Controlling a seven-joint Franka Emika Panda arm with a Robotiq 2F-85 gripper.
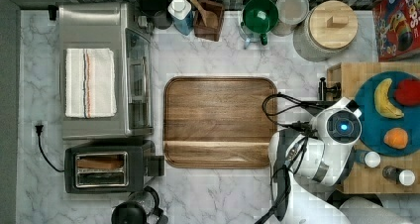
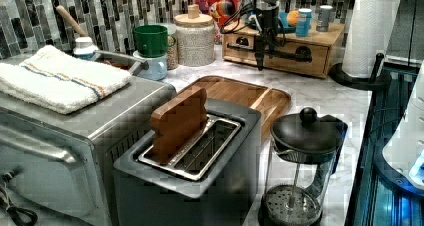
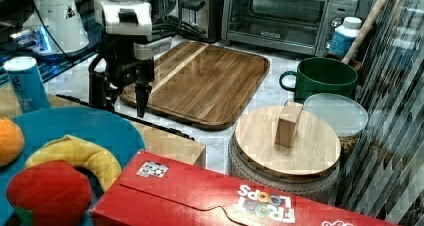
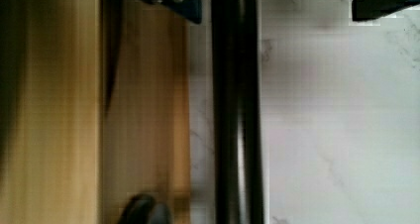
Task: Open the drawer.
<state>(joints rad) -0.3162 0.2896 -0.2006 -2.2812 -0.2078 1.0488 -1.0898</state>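
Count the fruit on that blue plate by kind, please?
Banana: 1
Orange: 1
Red fruit: 1
Total: 3, all on the plate.

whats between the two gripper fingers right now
The drawer's black bar handle runs between the two fingers in the wrist view, with bare marble counter beneath it.
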